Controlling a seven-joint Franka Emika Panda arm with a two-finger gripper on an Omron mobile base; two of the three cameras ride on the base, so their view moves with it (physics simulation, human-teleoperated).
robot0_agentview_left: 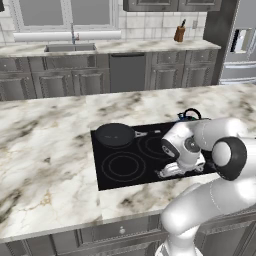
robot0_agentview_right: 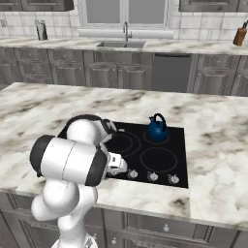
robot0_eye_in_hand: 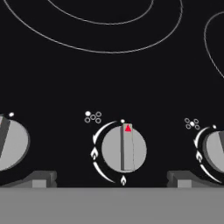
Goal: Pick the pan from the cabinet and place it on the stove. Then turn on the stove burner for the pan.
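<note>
**A:** Where is the pan (robot0_agentview_left: 115,135) at this moment?

**B:** It sits on the stove (robot0_agentview_left: 112,177), on the far burner ring at the left end as the left base view shows it. Its thin silver handle points along the far edge of the glass toward the blue kettle (robot0_agentview_right: 157,128). The kettle stands on another far burner, well apart from the pan.

**A:** And the stove itself?

**B:** It is a flat black glass plate set into the marble desk (robot0_agentview_left: 45,150), with thin grey rings for the burners and a row of silver knobs along its near edge.

**A:** What about the gripper (robot0_eye_in_hand: 111,178)?

**B:** In the hand view it hangs straight over the knob row, looking down at the glass. Its two dark fingers (robot0_eye_in_hand: 41,178) stand wide apart, with nothing between them. One silver knob (robot0_eye_in_hand: 124,148) lies midway between the tips, and they do not touch it. That knob's raised bar has a small red triangle at the end that points toward the burner rings. Beside it are white flame marks and a curved white scale.

**A:** Any other knobs near it?

**B:** One on each side, both cut off by the picture's edges. Beyond the knobs, a burner (robot0_eye_in_hand: 94,26) shows as large thin rings in the glass.

**A:** And the arm?

**B:** In both base views it bends down over the near edge of the stove, wrist low above the knobs.
</note>
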